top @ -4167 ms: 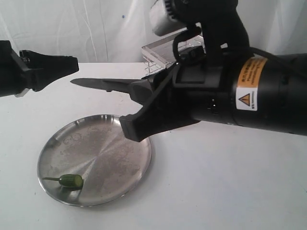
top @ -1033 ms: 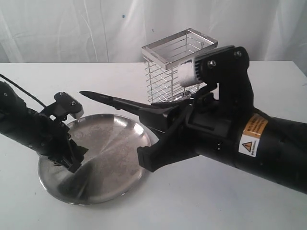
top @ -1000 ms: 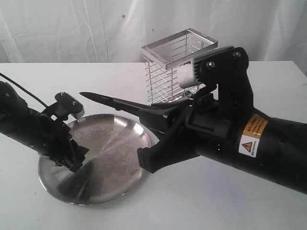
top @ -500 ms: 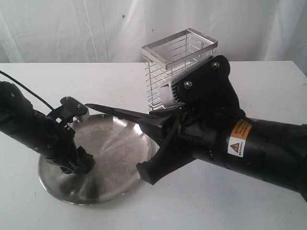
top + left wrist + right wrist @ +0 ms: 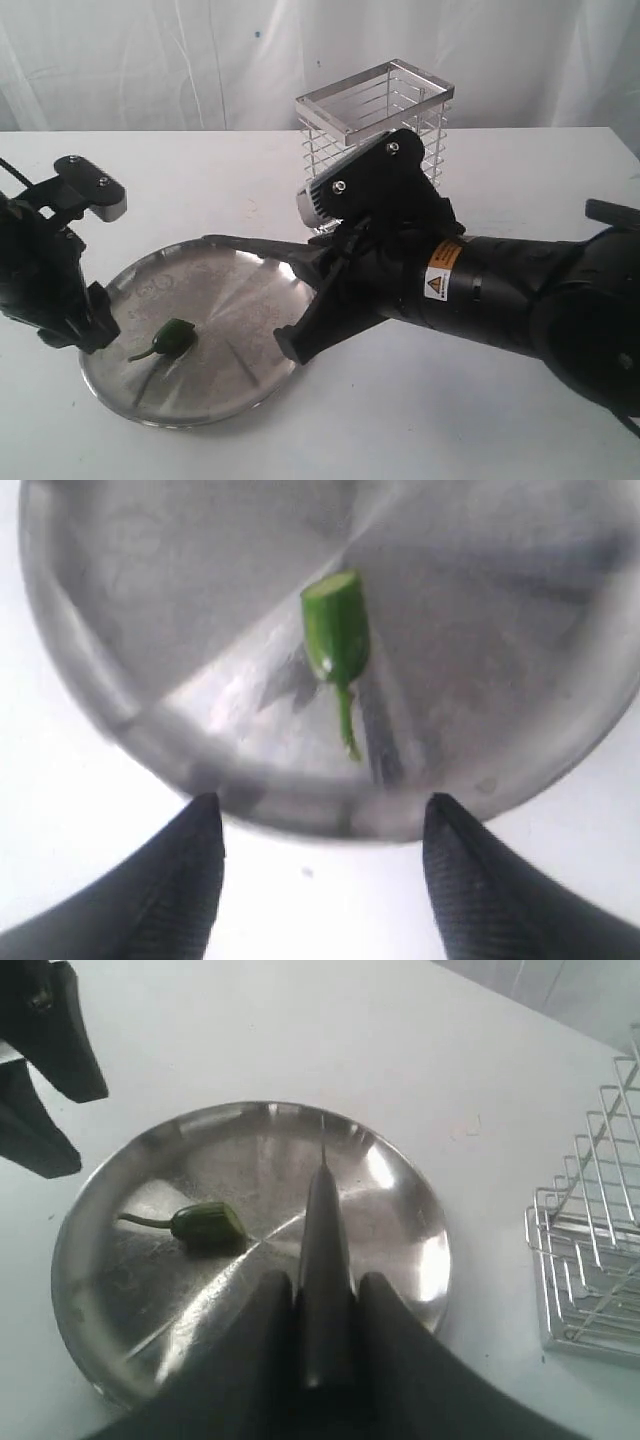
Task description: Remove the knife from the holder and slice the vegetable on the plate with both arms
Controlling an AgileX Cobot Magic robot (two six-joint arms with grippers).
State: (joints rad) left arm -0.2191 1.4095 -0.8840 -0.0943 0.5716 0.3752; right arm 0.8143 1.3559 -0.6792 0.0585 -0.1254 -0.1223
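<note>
Your left gripper (image 5: 75, 325) was down over the plate (image 5: 250, 290) half a second ago, covering the pepper; it has now pulled back to the left edge of the exterior frame, off the rim, and its fingers (image 5: 165, 880) stand wide apart with nothing between them. That leaves the vegetable (image 5: 172, 338) unheld, so as I read it you have no steadying grip for the cut yet. Meanwhile your right gripper (image 5: 320, 1310) has dropped lower and stays clamped on the knife (image 5: 322, 1230), whose blade now reaches out over the middle of the plate, its tip clear of the pepper. The pepper lies in the lower left part of the plate in the exterior view, a short glossy green piece with a thin stem; the left wrist view shows its far end cut flat, pale inside. The holder (image 5: 375, 110) stands behind the right arm, upper centre of the frame.
</note>
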